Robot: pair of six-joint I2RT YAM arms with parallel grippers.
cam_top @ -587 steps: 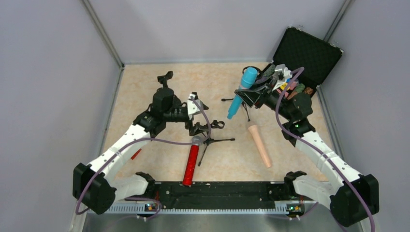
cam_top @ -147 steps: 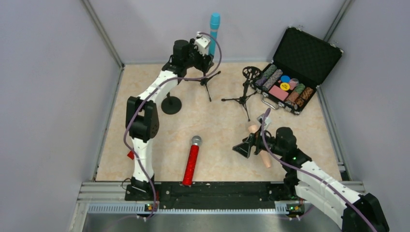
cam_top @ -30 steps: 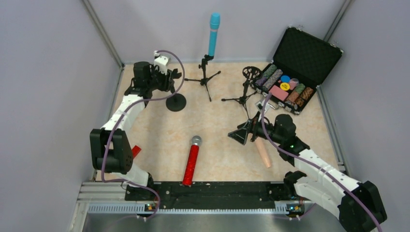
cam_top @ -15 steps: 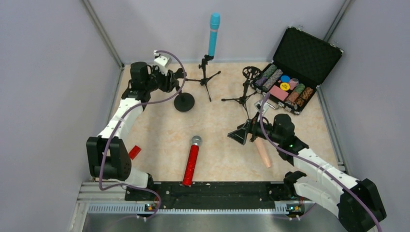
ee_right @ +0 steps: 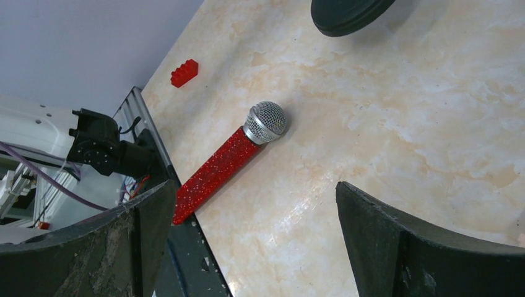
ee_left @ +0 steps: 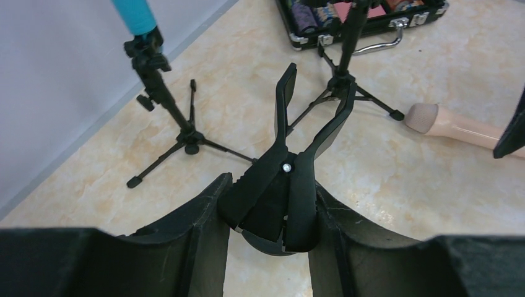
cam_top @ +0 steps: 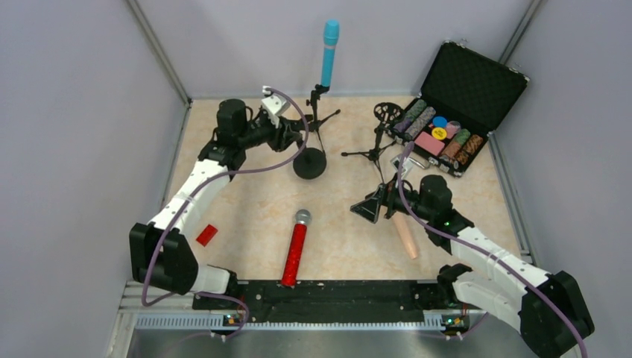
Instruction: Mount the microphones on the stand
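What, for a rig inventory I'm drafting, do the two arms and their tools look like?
The left arm and right arm have white shell links between black joints, each trailed by a looping purple cable. A green light glows on a black joint of the right arm. The left tool and right tool are black, each with two broad wedge-shaped fingers whose inner faces look scuffed.

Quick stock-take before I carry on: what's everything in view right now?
teal microphone: 1, teal-blue, upright, far centre
red microphone: 1, glittery red, lying front centre
peach microphone: 1, pale peach, lying front right
far tripod: 1, black, holding teal microphone
empty tripod: 1, black, beside case
round-base stand: 1, black, centre
case: 1, black, open, chips inside, far right
brick: 1, red, front left
left gripper: shut on round-base stand
right gripper: open, by peach microphone
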